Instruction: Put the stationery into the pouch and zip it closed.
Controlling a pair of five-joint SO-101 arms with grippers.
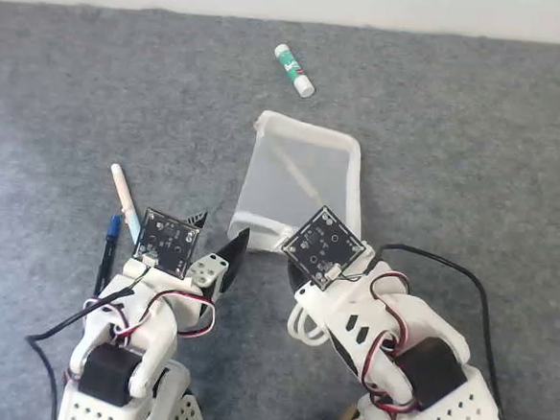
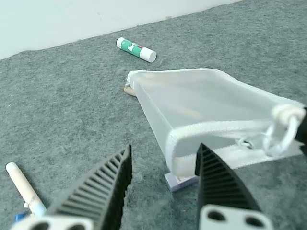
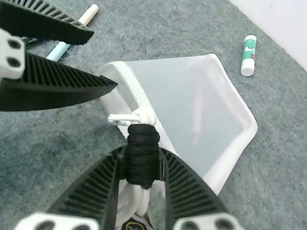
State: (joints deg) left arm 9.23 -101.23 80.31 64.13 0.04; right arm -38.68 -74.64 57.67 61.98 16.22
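Loading stage, seemingly early: clamping zip pull (image 3: pixel 142 143) of open pouch (image 1: pixel 302 173) in right gripper (image 3: pixel 142 160) jaws; holding left gripper (image 2: pixel 164 155) jaws spread at its mouth; leaving glue stick (image 1: pixel 295 70) beyond, white pen (image 1: pixel 125 197) and blue pen (image 1: pixel 107 251) beside left jaws; zipping pending.

The pouch (image 1: pixel 301 178) is milky, see-through white on a grey surface (image 1: pixel 477 137). The glue stick (image 1: pixel 295 70) is white with a green band. There's a cream pen (image 1: pixel 124 194) tipped pale blue, and a dark blue pen (image 1: pixel 109 246).

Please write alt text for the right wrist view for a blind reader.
The right gripper holds the white pouch by its zip pull. The left gripper is open near the mouth; a glue stick lies beyond the pouch.
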